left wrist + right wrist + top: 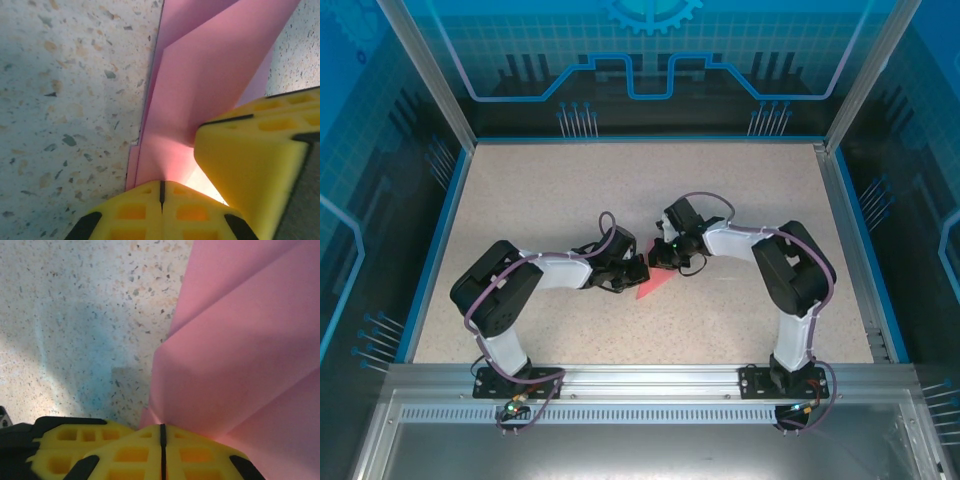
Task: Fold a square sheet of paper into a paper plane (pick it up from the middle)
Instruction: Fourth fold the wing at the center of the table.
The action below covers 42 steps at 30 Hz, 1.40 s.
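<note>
The pink sheet of paper is folded into a pointed, layered shape like a paper plane and lies at the middle of the table. My left gripper and right gripper meet over its upper end. In the left wrist view, the left gripper is shut on the paper, whose creased flaps fan out from the jaws. The right gripper's yellow fingers press in beside it. In the right wrist view, the right gripper is shut on the paper, with the left gripper's fingers at lower left.
The speckled beige tabletop is bounded by a blue rim and transparent walls. Both arms bend inward from their bases at the near edge, elbows out to the sides.
</note>
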### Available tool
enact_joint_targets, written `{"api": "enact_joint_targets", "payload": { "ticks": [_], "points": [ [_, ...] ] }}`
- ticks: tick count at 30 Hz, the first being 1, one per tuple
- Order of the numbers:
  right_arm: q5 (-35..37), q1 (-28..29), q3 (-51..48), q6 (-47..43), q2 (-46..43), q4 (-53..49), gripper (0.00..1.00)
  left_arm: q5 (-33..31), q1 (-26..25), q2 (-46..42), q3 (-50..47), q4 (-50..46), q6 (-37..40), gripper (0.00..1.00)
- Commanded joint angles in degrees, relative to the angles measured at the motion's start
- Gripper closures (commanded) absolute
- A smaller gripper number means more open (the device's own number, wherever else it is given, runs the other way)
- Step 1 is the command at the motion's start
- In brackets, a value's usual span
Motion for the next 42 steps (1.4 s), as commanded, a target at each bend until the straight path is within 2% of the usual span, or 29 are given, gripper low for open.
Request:
{"api": "enact_joint_targets", "payload": {
  "ticks": [1, 16, 23, 28, 32, 42],
  "points": [
    [-1.5, 0.0, -1.3, -1.8, 2.2, 1.8, 0.92, -0.9, 0.3, 3.0, -1.1, -8.2, 1.3, 1.00],
    [3.2, -5.8, -0.1, -11.3, 3.0, 3.2, 0.92, -1.2, 0.2, 3.1, -0.7, -13.5, 2.8, 1.00],
    [0.7, -3.4, -2.0, -10.9, -1.7, 4.4, 0.91, -1.2, 0.1, 3.7, 0.1, -14.0, 2.9, 1.00],
    [-0.4, -1.8, -3.4, -10.4, 0.1, 6.1, 0.91, -1.0, 0.1, 4.2, 0.6, -14.0, 2.8, 1.00],
    [-1.8, -3.7, -3.0, -10.6, 2.0, 6.7, 0.91, -1.1, 0.1, 4.2, 0.7, -14.4, 2.8, 1.00],
    [2.3, -11.3, 2.8, -10.4, 4.8, 3.7, 0.92, -1.2, -0.1, 4.6, 0.8, -15.1, 3.7, 1.00]
  ]
}}
